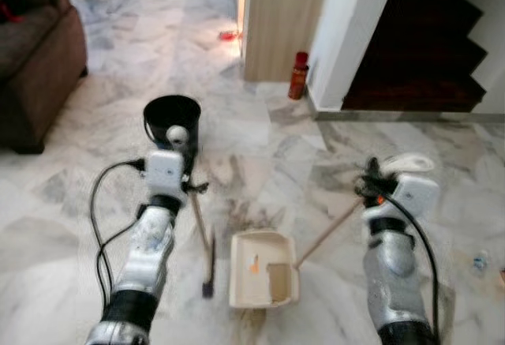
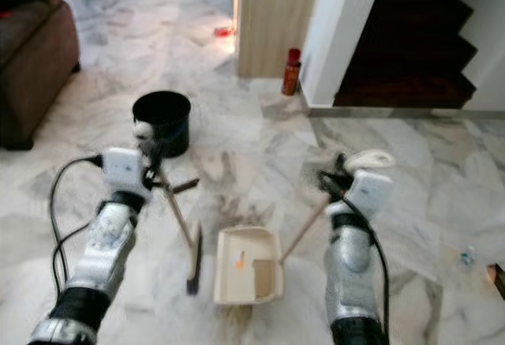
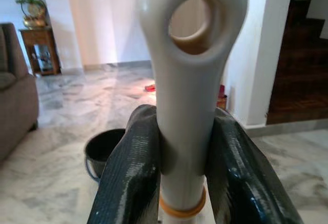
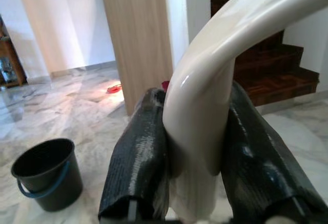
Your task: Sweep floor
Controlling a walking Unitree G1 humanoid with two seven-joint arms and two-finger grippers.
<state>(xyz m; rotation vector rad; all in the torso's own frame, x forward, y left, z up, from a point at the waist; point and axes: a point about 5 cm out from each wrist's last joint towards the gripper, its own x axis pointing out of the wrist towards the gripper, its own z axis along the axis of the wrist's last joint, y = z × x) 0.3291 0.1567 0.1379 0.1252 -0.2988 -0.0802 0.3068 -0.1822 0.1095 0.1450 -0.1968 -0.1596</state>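
1. Left pincer [image 3: 184,175] is clamped on the cream top of the broom handle [image 3: 187,80]; the broom [image 2: 183,230] slants down to its dark head on the marble floor [image 1: 260,136].
2. Right pincer [image 4: 197,155] grips the dustpan handle [image 4: 215,80]; the cream dustpan [image 1: 263,268] rests on the floor just beside the broom head.
3. A black bucket [image 1: 172,119] stands beyond the left arm.

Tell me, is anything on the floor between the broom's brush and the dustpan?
Nothing visible. The small black brush head rests on the marble floor just left of the cream plastic dustpan, with bare floor between. The black bucket stands farther back.
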